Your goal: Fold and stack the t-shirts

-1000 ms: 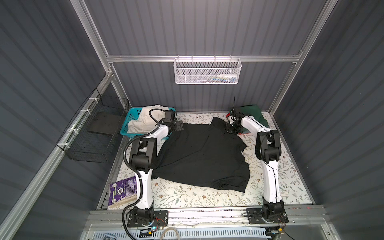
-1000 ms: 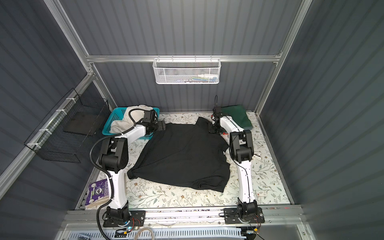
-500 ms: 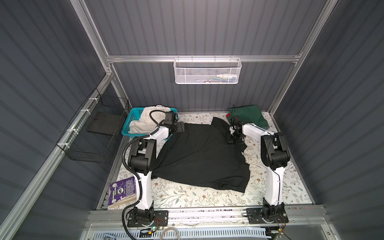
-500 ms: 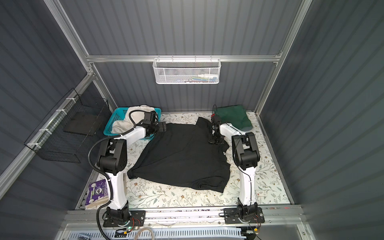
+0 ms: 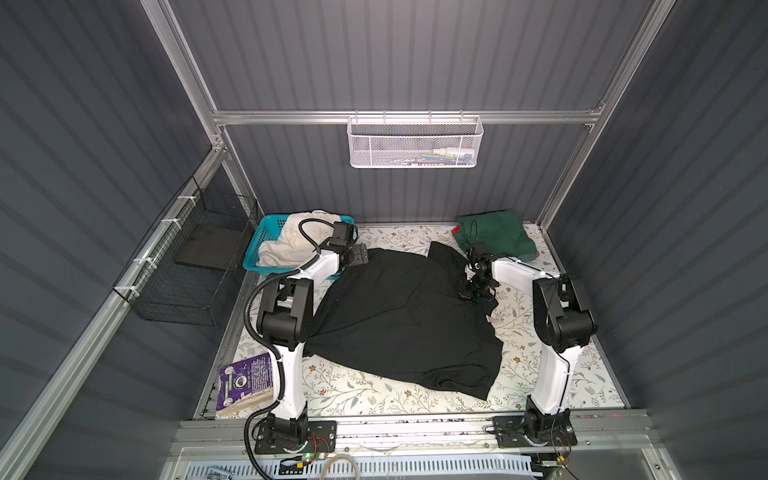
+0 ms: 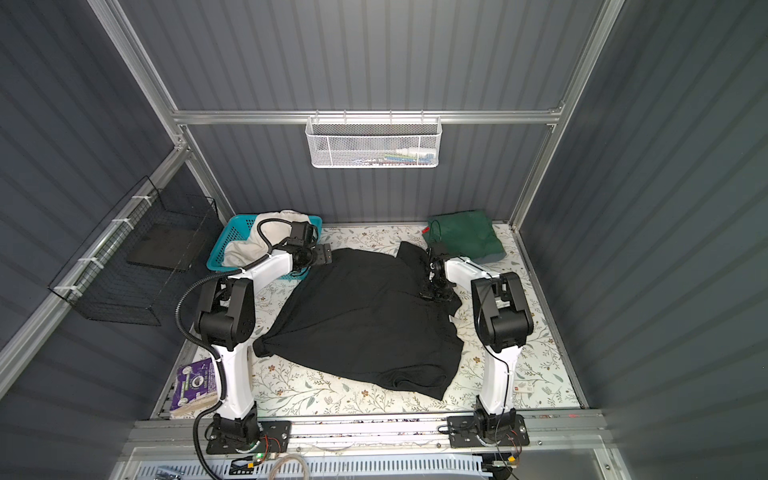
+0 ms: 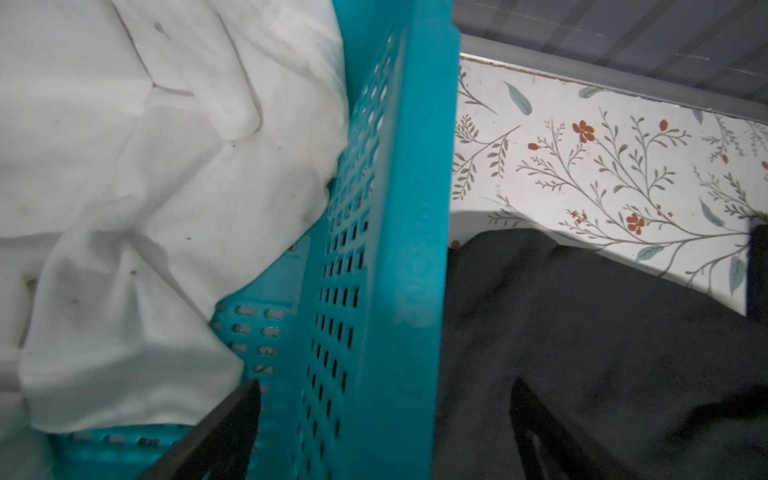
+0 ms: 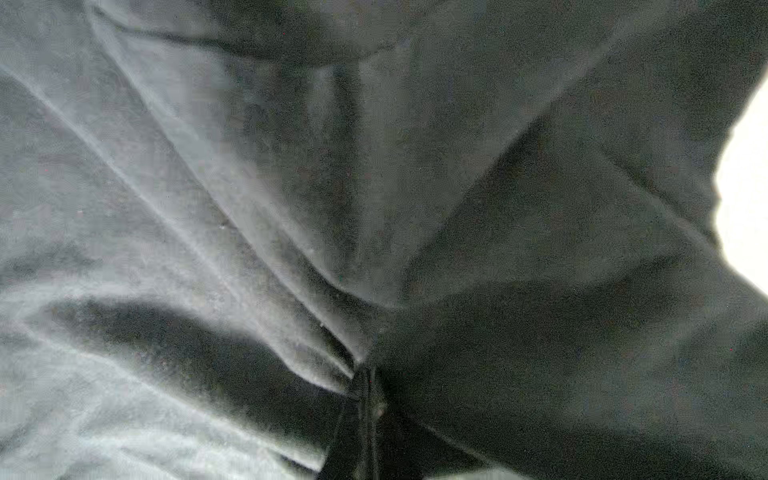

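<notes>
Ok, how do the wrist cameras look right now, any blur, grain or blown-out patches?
Right wrist view: grainy and soft, the black t-shirt fills it and reads washed-out grey, a blown-out white patch at one edge. Left wrist view: turquoise basket wall close and blurred, cream-white t-shirt bright with folds readable, floral tabletop sharp.

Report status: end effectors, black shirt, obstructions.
Left end effector open, empty, beside turquoise basket. Right end effector shut on black t-shirt near right edge; shirt spread, unfolded. Basket rim crowds left end effector.
</notes>
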Available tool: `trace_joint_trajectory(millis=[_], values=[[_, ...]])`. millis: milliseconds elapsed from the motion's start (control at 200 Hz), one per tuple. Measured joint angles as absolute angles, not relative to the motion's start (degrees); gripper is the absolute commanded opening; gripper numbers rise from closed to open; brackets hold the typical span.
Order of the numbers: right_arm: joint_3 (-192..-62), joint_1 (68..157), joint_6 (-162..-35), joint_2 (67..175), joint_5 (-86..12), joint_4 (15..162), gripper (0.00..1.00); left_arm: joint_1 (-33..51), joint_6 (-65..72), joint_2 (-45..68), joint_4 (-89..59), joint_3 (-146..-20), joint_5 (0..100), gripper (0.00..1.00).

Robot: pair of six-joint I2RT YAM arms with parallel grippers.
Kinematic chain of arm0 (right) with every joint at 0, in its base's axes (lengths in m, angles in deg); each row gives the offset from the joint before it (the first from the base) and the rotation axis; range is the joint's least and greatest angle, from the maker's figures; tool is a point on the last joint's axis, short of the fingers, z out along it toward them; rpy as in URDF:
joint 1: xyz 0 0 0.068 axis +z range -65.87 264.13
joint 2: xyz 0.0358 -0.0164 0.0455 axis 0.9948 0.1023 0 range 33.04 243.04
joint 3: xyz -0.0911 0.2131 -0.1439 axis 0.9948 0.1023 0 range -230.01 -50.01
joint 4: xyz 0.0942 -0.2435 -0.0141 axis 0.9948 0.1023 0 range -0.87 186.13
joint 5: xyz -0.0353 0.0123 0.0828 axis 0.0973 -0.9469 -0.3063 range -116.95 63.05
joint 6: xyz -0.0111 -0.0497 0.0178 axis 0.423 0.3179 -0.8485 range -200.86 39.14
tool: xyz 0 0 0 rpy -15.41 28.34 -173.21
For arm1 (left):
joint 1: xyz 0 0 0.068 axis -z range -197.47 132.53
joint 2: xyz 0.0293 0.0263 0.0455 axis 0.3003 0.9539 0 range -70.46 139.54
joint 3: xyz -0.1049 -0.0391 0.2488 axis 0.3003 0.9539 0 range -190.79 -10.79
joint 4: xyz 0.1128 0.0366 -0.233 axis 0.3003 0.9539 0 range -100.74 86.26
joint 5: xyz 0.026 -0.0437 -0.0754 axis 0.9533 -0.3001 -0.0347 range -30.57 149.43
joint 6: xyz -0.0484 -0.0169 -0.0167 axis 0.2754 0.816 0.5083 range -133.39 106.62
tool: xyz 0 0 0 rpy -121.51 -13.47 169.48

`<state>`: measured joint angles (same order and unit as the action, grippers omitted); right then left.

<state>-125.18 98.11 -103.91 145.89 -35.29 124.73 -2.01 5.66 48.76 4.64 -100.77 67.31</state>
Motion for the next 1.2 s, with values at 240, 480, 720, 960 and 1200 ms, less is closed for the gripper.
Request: trace_joint_trajectory(millis=[240,480,720,960,1200], values=[[-118.32,98.11,-106.16,140.8,-37.11,125.03,0.0,-2.01,5.42,46.38,6.1,-100.83,68.75,1.0],[-116.88,97.87,-109.02,137.74,-32.43,129.27,0.12,-0.48,4.68,41.14,7.74,-106.01,67.75,1.0],[-123.59,96.14,-107.58,135.1,-31.27,133.08,0.6,2.73,3.41,44.48,8.77,-115.83,59.31,1.0],[-142.84,94.83,-103.01,145.13,-31.66,133.45,0.62,2.56,1.69,58.93,11.17,-126.01,54.5,1.0],[-156.42,93.87,-99.47,162.07,-29.46,136.77,0.63,2.32,0.26,69.57,16.42,-131.72,53.82,1.0]])
